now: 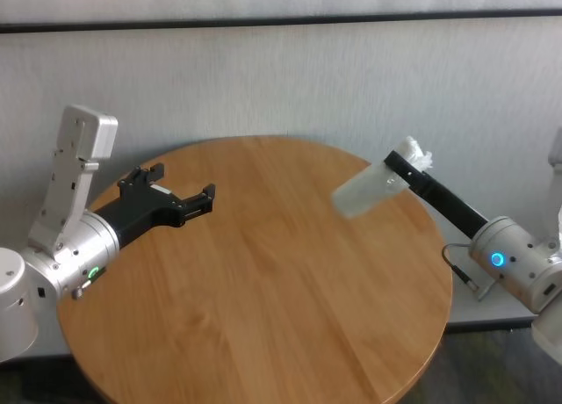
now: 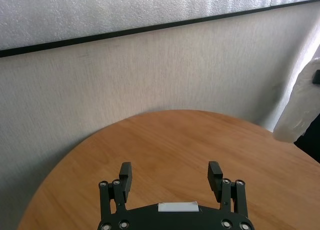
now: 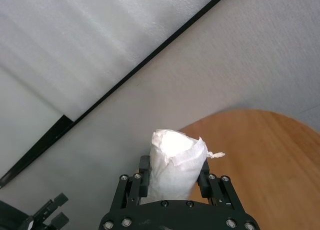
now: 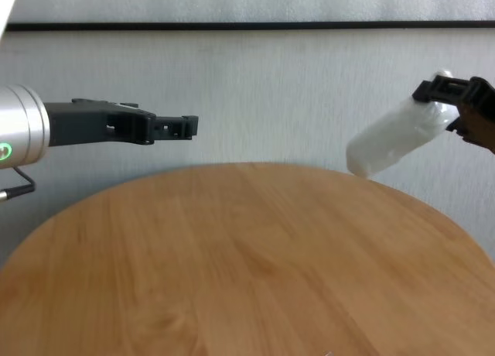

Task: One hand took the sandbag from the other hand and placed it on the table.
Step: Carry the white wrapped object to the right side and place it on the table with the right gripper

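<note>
Just one sandbag (image 1: 367, 191), two grippers, right gripper (image 1: 399, 169) clamping it above table (image 1: 263, 281)

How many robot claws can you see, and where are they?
2. The left gripper hangs open above the table's left side. The right gripper is over the right edge, shut on the white sandbag. None seem hidden.

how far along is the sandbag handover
Done: the handover looks complete, since the left gripper hangs open and empty above the table. In hand: the right gripper is shut on the sandbag, held in the air near the table's far right edge. Left: setting it down and letting go.
</note>
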